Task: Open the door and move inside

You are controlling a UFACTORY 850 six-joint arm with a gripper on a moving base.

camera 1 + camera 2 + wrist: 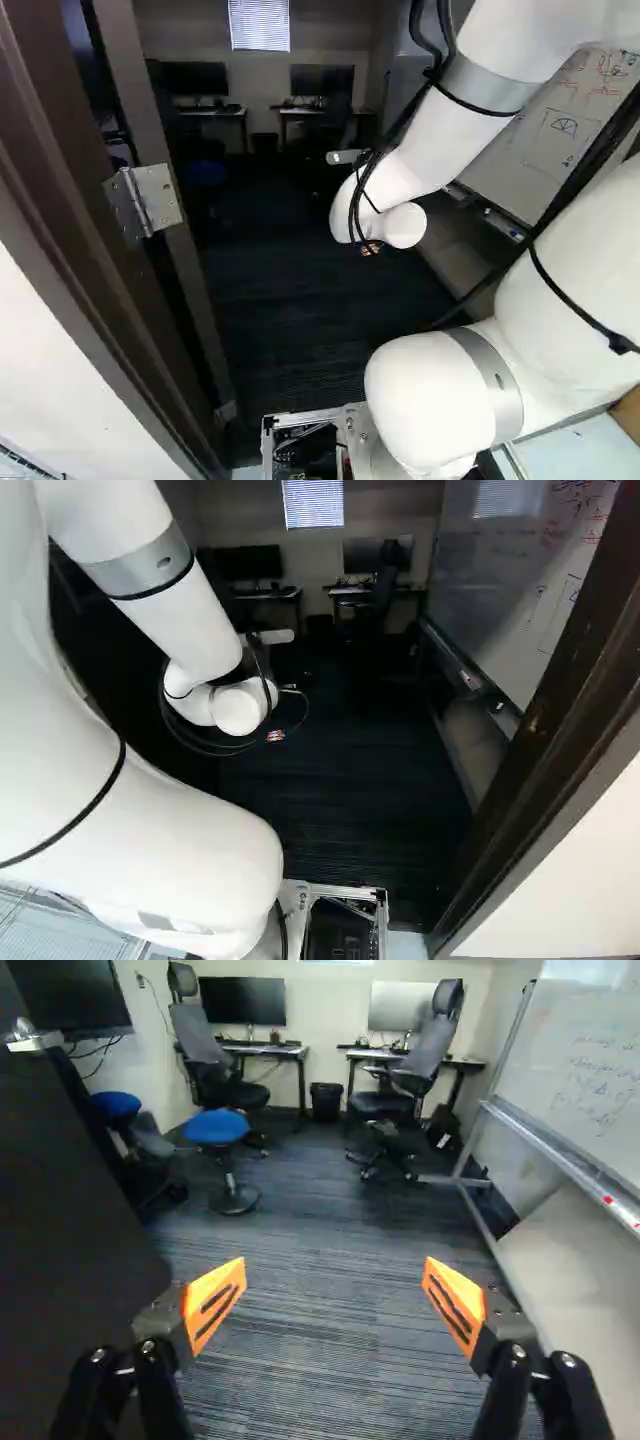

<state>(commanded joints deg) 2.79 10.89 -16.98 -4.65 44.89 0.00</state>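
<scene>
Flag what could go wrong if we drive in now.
The base could clip the door frame if it enters off-centre.
The door stands close beside the open gripper; a small swing might bring contact.
Cables looping at the wrist may snag the door handle.

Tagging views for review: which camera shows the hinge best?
The left base view: it shows the hinge large and uncovered. Neither the right base view nor the wrist view shows any of it.

A blue stool (216, 1128) stands near two desks with monitors (243, 1001) and chairs (430, 1045).
</scene>
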